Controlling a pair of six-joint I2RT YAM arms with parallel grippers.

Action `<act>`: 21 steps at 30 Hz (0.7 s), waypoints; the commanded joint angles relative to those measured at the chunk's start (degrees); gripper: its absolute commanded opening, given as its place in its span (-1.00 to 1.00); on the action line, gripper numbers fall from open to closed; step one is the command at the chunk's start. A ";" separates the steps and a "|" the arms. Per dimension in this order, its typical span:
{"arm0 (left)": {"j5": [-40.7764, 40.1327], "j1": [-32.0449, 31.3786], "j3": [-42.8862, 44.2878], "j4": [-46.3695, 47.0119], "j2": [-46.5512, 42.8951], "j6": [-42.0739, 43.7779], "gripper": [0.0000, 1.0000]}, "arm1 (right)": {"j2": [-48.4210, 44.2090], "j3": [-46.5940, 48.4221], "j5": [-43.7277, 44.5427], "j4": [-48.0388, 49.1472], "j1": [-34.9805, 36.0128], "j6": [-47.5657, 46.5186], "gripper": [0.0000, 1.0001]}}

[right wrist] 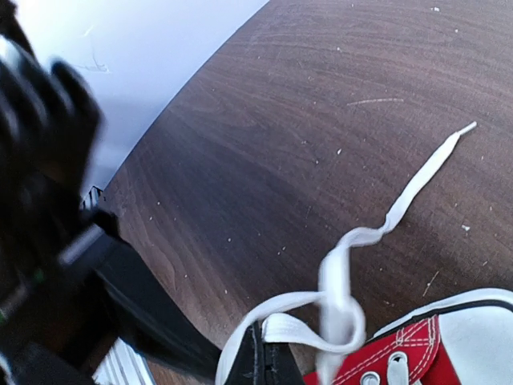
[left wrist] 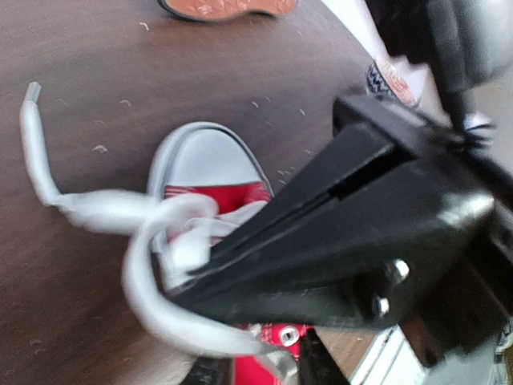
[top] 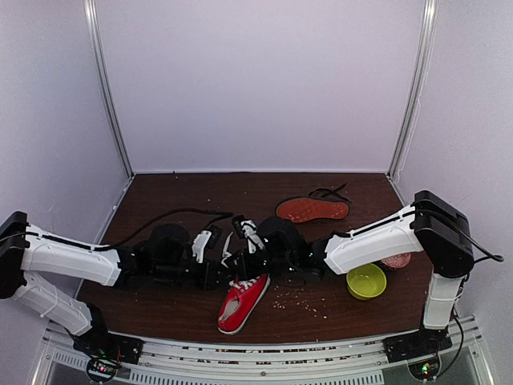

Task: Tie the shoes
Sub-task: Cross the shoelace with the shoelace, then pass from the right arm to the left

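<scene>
Sitting on crumb-flecked dark wood table (top: 160, 200), red sneaker (top: 242, 303), pale walls (top: 256, 80) around

A dark brown wooden desk (top: 160, 188) is enclosed by white walls (top: 256, 80). A metal post (top: 108, 88) is set at the far left corner and a second post (top: 413, 88) at the far right. A yellow-green bowl (top: 366, 281) is placed upright on the right side of the desk. Just beyond it, a small pinkish item (top: 397, 260) is partly hidden. Pale crumbs (top: 300, 301) are scattered over the near middle, left of the bowl.
</scene>
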 commanded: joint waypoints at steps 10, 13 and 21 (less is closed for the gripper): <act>-9.04 1.72 -4.49 -3.24 -6.79 -0.27 -0.34 | -0.97 -2.56 -2.62 3.31 -0.25 1.79 -1.00; -11.08 1.72 -4.84 -3.98 -5.45 -2.06 -0.41 | -0.89 -2.60 -2.50 3.29 -0.26 1.91 -1.00; -12.18 1.72 -5.90 -2.64 -1.38 -6.20 -0.46 | -1.34 -2.58 -2.14 2.76 -0.25 1.74 -1.00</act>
